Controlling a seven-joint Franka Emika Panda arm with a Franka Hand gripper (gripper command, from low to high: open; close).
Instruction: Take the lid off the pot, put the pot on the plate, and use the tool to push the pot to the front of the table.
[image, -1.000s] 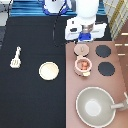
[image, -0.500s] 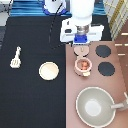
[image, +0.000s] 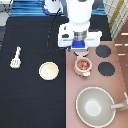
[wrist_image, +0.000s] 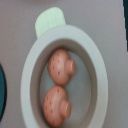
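- Sitting nearest, at the exterior view's bottom, the large grey pan (image: 95, 106) rests on the stove panel (image: 73, 85); it is not part of the task.
- Pot (image: 83, 65): on the stove panel, uncovered, two reddish balls (wrist_image: 61, 66) inside. The lid is not visible in either view.
- Plate (image: 48, 70): bare, on the black tabletop (image: 30, 100), toward the exterior view's left of the pot and apart from it.
- Tool (image: 15, 57): further left, untouched.
- Gripper (image: 80, 50): poised just above the pot's far edge; open or closed cannot be told.
- Judgement: lid removal appears complete; the pot-to-plate step is in hand, and it calls for a secure grasp on the rim.
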